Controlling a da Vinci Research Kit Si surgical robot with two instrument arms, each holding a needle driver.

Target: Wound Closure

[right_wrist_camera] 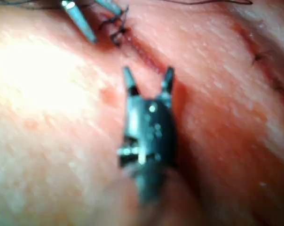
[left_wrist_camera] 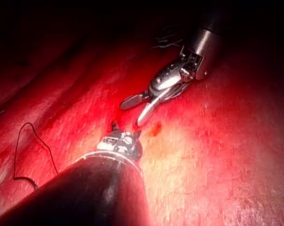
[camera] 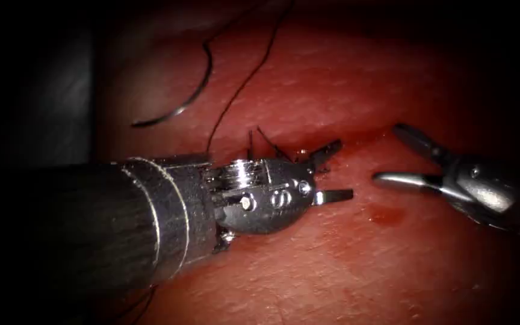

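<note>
Up and left of the left tool (camera: 331, 171), well apart from both tools, the curved needle (camera: 195, 95) lies loose on the tissue (camera: 344, 265), not in it, held by neither. Thread (camera: 245, 78) trails from it down to the cut (camera: 356, 137), where short dark thread ends (camera: 266, 141) stick up just beside the left tool's jaws. Tissue is wet and reddish, with a small spot of red fluid (camera: 386, 213) between the two tools; surroundings dark. Left tool's jaws stand moderately apart at the cut, holding nothing. Right tool (camera: 392, 153), on the right of the cut, has jaws spread wide and holds nothing; its own wrist view (right_wrist_camera: 148, 80) shows both tips parted over the cut line
</note>
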